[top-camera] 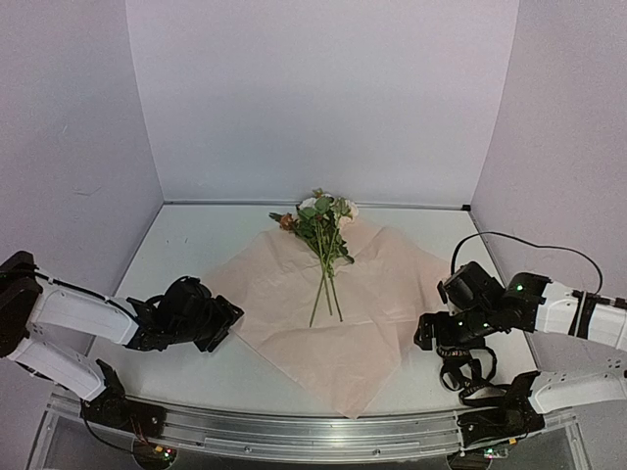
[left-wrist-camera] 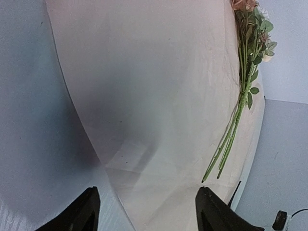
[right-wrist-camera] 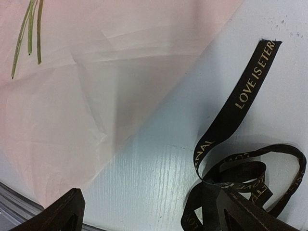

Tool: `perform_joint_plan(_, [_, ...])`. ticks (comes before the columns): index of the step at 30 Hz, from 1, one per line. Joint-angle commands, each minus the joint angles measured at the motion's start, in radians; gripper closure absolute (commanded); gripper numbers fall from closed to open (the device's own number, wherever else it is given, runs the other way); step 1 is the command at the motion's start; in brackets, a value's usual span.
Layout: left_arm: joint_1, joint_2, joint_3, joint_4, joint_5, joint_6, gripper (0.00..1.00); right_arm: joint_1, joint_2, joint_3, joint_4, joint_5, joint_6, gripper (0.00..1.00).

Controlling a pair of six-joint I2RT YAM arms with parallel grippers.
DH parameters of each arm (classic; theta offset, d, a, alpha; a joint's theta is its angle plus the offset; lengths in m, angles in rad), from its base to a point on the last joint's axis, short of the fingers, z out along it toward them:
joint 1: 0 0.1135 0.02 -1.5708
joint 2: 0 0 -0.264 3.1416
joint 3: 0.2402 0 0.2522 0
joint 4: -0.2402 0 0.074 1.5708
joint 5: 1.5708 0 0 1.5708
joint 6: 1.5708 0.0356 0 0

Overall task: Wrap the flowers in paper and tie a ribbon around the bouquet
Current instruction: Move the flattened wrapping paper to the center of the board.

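The flowers (top-camera: 321, 230) lie with heads at the back and thin green stems running forward across the flat, spread-out pink paper (top-camera: 338, 328). My left gripper (top-camera: 223, 323) sits low at the paper's left corner, open, and that corner of the paper (left-wrist-camera: 159, 96) lies between its fingers (left-wrist-camera: 86, 211), with the flowers (left-wrist-camera: 248, 67) off to the right. My right gripper (top-camera: 429, 333) is open at the paper's right edge, over bare table. The black ribbon (right-wrist-camera: 250, 84) with gold lettering lies looped beside its right finger (right-wrist-camera: 245, 214). The bouquet is not yet wrapped.
The white table (top-camera: 196, 245) is enclosed by pale walls on three sides. A metal rail (top-camera: 294, 431) runs along the near edge between the arm bases. A black cable (top-camera: 529, 240) arcs above the right arm.
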Motion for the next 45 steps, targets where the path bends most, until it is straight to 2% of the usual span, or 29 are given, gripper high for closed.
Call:
perform_joint_plan(1, [-0.003, 0.068, -0.009, 0.153, -0.012, -0.035, 0.38, -0.003, -0.021, -0.009, 0.038, 0.025, 0.006, 0.02])
perform_joint_plan(7, [-0.008, 0.103, -0.029, 0.168, -0.043, -0.069, 0.43, -0.002, -0.014, -0.006, 0.039, 0.033, 0.001, 0.02])
perform_joint_plan(9, [-0.009, 0.127, -0.029, 0.193, -0.044, -0.068, 0.49, -0.002, -0.007, -0.001, 0.039, 0.036, -0.003, 0.02])
perform_joint_plan(12, [-0.008, 0.154, -0.02, 0.202, -0.041, -0.07, 0.62, -0.002, -0.001, 0.01, 0.039, 0.035, -0.011, 0.02])
perform_joint_plan(14, [-0.009, 0.16, -0.003, 0.171, -0.037, -0.064, 0.75, -0.002, 0.003, 0.017, 0.038, 0.035, -0.02, 0.02])
perform_joint_plan(17, [-0.006, 0.135, 0.043, 0.019, -0.026, -0.04, 0.96, -0.002, 0.016, 0.037, 0.03, 0.029, -0.043, 0.02])
perform_joint_plan(18, [-0.001, 0.119, 0.06, -0.05, -0.011, -0.026, 0.99, -0.002, 0.022, 0.047, 0.021, 0.019, -0.051, 0.02])
perform_joint_plan(22, [0.026, 0.01, 0.078, -0.254, 0.06, 0.033, 1.0, 0.004, 0.044, 0.085, -0.01, -0.042, -0.089, 0.02])
perform_joint_plan(25, [0.089, -0.1, 0.048, -0.358, 0.154, 0.1, 1.0, 0.049, 0.06, 0.11, -0.024, -0.075, -0.146, 0.02])
perform_joint_plan(32, [0.281, -0.301, -0.004, -0.49, 0.416, 0.182, 1.0, 0.302, 0.174, 0.236, -0.05, -0.061, -0.36, 0.02])
perform_joint_plan(37, [0.322, -0.296, 0.034, -0.551, 0.476, 0.211, 1.0, 0.452, 0.281, 0.303, 0.009, -0.068, -0.464, 0.02])
perform_joint_plan(42, [0.341, -0.298, 0.028, -0.548, 0.534, 0.189, 1.0, 0.644, 0.345, 0.297, 0.146, 0.057, -0.576, 0.02])
perform_joint_plan(45, [0.354, -0.305, 0.036, -0.573, 0.553, 0.193, 1.0, 0.754, 0.375, 0.25, 0.266, 0.154, -0.709, 0.02])
